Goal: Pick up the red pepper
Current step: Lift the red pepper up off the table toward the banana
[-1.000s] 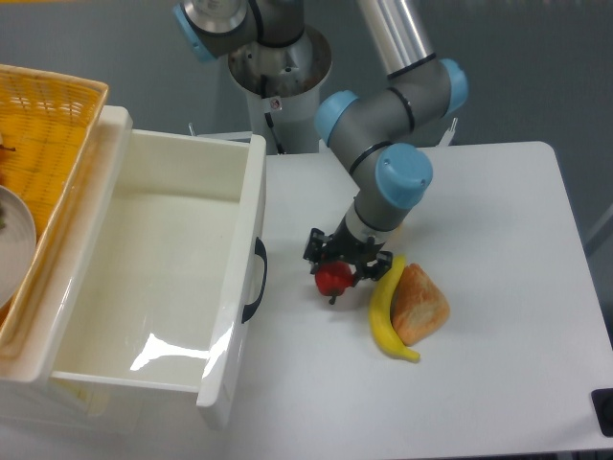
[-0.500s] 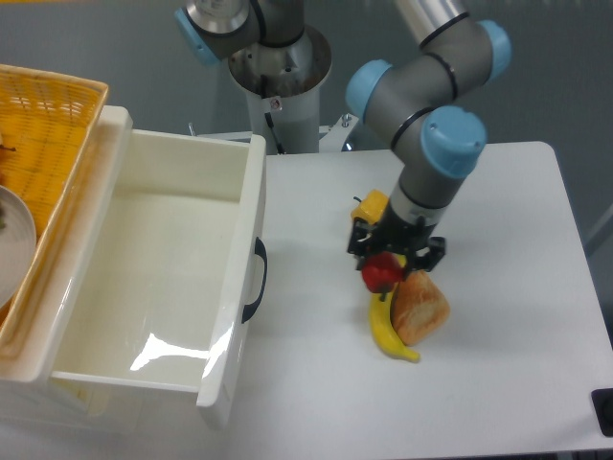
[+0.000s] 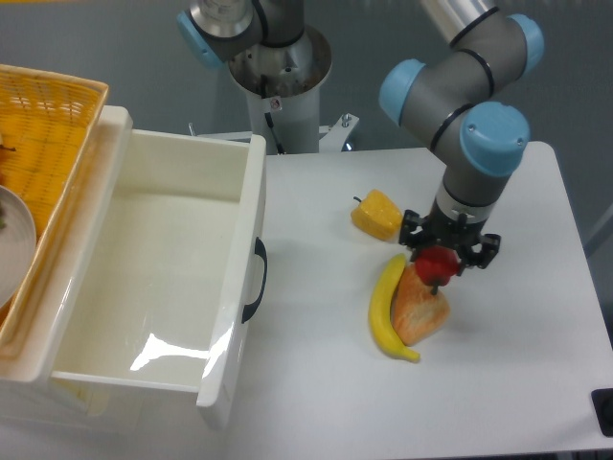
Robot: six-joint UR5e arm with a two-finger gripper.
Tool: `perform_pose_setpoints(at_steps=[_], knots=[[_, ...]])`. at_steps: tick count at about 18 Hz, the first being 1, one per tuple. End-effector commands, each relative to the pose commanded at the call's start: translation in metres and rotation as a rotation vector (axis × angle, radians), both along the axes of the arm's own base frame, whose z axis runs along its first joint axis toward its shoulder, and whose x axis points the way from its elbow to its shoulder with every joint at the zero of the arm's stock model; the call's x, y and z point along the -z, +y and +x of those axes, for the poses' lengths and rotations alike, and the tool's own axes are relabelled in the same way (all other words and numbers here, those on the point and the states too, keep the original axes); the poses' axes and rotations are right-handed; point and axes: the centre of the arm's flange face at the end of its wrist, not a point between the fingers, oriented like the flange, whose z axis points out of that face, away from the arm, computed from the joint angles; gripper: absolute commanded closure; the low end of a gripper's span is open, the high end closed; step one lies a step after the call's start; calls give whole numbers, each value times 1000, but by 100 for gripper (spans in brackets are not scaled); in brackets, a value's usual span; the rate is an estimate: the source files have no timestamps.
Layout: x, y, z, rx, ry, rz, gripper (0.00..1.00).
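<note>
Presently, findings as follows.
Step in hand: the red pepper (image 3: pixel 437 264) is picked and being carried; the pick looks essentially done.
Gripper (image 3: pixel 448 259): jaws drawn in tight on the red pepper, one finger either side, nothing else held.
Pepper location: right of centre in the frame, raised over the top of the bread (image 3: pixel 420 308), right of the banana (image 3: pixel 385 311).
Next move: judged to call for a steady hold, keeping clear of the bread below.
Change from earlier: the arm has swung rightward, taking the pepper from beside the drawer (image 3: pixel 153 287) past the banana; the yellow pepper (image 3: pixel 376 214), formerly hidden behind the arm, now shows at centre.
Table (image 3: pixel 536 383): otherwise unchanged.
</note>
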Motion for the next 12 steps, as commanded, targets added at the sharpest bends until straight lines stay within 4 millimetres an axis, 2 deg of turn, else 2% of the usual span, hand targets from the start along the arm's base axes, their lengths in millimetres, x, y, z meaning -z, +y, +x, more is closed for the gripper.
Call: perform_pose_setpoints(at_steps=[8,12], knots=[[1,-17,-25,154,-7,-36,82],[-1,-23,-36,157,-20,-40,82]])
